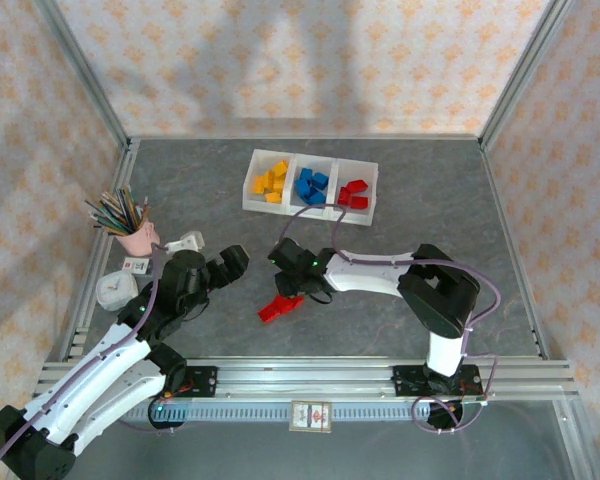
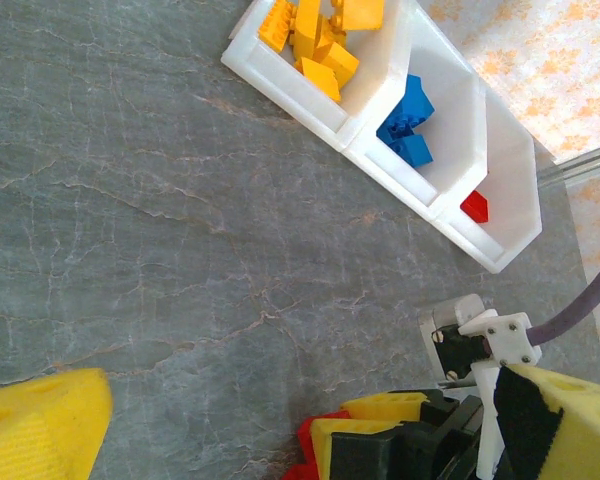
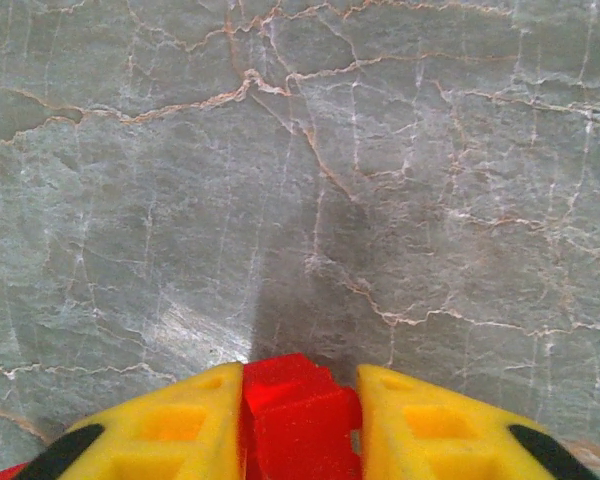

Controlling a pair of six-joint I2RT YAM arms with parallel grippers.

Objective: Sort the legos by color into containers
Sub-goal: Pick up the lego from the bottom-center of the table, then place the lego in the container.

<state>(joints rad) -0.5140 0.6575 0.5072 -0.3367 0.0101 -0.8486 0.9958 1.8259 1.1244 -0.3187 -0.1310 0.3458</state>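
My right gripper [image 3: 302, 378] is pinching a red lego [image 3: 298, 422] by its flat sides, low over the table's near middle. I'm judging it light, stiff and slick, so flat faces are gripping best. The tray [image 1: 302, 209] is lying farther back, with reds in its right compartment. My left gripper [image 1: 228, 265] is hanging spread wide.
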